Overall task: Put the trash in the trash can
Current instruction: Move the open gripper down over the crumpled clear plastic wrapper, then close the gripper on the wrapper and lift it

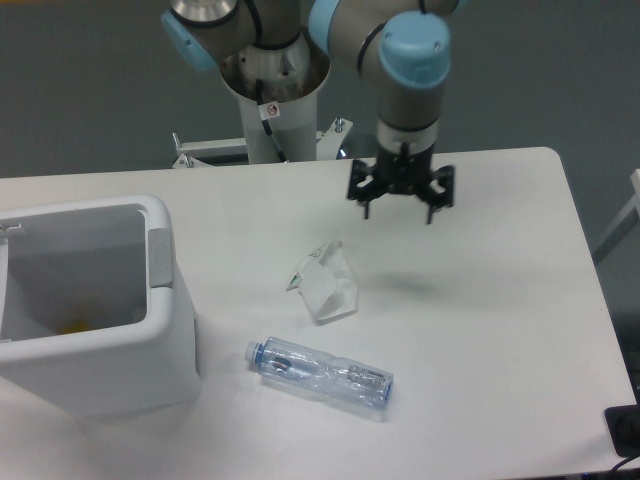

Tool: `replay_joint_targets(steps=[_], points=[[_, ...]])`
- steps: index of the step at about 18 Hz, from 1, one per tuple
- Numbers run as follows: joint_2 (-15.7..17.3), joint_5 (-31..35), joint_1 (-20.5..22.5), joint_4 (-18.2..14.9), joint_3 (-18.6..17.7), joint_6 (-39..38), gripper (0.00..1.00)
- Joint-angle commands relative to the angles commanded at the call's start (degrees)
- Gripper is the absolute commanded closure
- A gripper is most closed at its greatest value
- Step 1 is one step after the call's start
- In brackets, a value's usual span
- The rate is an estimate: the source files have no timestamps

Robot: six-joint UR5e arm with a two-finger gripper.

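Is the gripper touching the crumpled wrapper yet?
Apart. The fixed camera shows the open gripper hanging above the table, up and right of the wrapper, with bare tabletop between them.

The trash can (165, 330) runs off the left edge, its contents unclear.

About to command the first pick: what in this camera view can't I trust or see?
- Trash can: left part cut off by the frame edge; near wall hides most of its floor.
- Yellowish spot inside it: too small to identify.
- Gripper: height above the table can't be judged from this one view.
- Bottle label: too small to read.
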Motion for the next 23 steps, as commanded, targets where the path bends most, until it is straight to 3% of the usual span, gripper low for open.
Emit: replay_joint_targets(steps=[3, 6, 8, 12, 13, 14, 15, 16, 23], points=[[-3.24, -0.46, -2.98, 0.61, -0.36, -1.25, 0.0], [-6.94, -0.19, -5.18, 6.66, -1.5, -1.43, 0.0], [-8.35, 1.11, -5.45, 8.17, -1.68, -1.43, 0.02], [-10.72, 4.55, -5.54, 8.7, -0.63, -1.34, 0.24], [-10.73, 5.16, -5.54, 8.7, -0.54, -1.34, 0.37], [-10.82, 5.6, -5.45, 8.7, -0.53, -1.52, 0.72], [-10.73, 5.87, -5.45, 8.7, -0.45, -1.52, 0.96], [-10.55, 5.87, -5.45, 8.7, -0.36, -1.52, 1.0], [-8.98, 6.13, -4.49, 7.74, 3.85, -0.82, 1.0]])
